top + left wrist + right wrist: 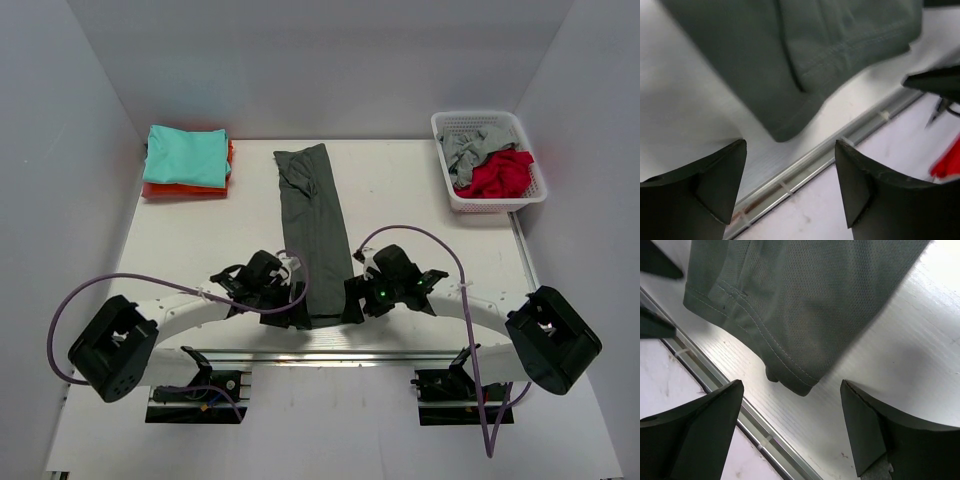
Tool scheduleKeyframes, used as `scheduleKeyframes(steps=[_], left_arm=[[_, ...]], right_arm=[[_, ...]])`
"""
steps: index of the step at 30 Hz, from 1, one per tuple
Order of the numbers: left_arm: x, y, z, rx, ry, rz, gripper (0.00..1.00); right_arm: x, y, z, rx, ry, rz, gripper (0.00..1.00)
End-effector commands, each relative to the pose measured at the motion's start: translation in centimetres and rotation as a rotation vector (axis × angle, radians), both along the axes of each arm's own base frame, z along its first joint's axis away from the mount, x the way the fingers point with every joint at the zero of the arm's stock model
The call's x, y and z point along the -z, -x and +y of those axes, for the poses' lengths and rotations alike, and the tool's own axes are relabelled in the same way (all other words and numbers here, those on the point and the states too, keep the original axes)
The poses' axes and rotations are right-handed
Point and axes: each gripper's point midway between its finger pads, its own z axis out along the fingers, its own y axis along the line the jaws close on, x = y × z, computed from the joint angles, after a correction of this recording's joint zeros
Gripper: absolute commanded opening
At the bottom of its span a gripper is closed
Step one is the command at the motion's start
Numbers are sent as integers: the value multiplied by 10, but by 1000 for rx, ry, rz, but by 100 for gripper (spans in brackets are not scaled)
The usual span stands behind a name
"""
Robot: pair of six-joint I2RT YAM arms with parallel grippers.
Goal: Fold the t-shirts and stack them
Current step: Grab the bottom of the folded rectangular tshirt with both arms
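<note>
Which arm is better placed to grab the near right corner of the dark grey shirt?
Right. Its jaws stand open just above that corner of the dark grey shirt; the left arm is at the other corner.

The orange t-shirt [168, 191] showed only its edges under the teal t-shirt [187, 153]; the charcoal t-shirt [315, 225] ran off the top of both wrist views.

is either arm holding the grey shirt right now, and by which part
Nothing is held. The left gripper and right gripper sit with jaws open at the near corners of the dark grey t-shirt, which lies flat on the table.
</note>
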Motion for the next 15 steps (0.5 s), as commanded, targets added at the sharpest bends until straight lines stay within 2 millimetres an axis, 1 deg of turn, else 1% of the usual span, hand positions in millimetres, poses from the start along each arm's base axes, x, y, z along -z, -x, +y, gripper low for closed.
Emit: scheduleKeyframes(steps=[1,3,4,5,6,7,8,9,10,11,12,13,14,15], left_arm=[[9,12,2,15,-31,33,81],[12,18,0,37,-45,35,78],[11,16,-4,47,-39,28,76],[14,17,-8,59,-37,25,73],[17,16,-6,51,-54,24,72],[21,19,-6,59,-70,28,72],[22,14,-7,52,-81,20,66],[31,19,-4,58,-118,39,65],[32,17,-5,61,-132,28,63],[37,19,-1,57,-155,37,58],[39,22,-2,59,-163,51,55],[45,23,0,59,-190,52,51],[47,22,3,53,-211,55,43],[51,22,8,46,-240,58,39]], right_arm=[[4,2,1,18,-22,17,84],[5,-1,2,27,-22,9,81],[6,-1,1,33,-16,13,74],[8,-2,-1,38,-6,10,74],[9,-4,-1,51,-2,11,70],[12,-5,-4,65,7,13,69],[14,-6,-6,76,19,12,65],[14,-9,-4,87,12,7,60],[17,-7,-6,89,17,14,53],[18,-8,-7,96,19,18,47],[20,-7,-8,95,24,23,43],[22,-5,-10,97,31,29,41],[20,-12,-7,107,11,7,35],[24,-10,-8,104,17,11,32]])
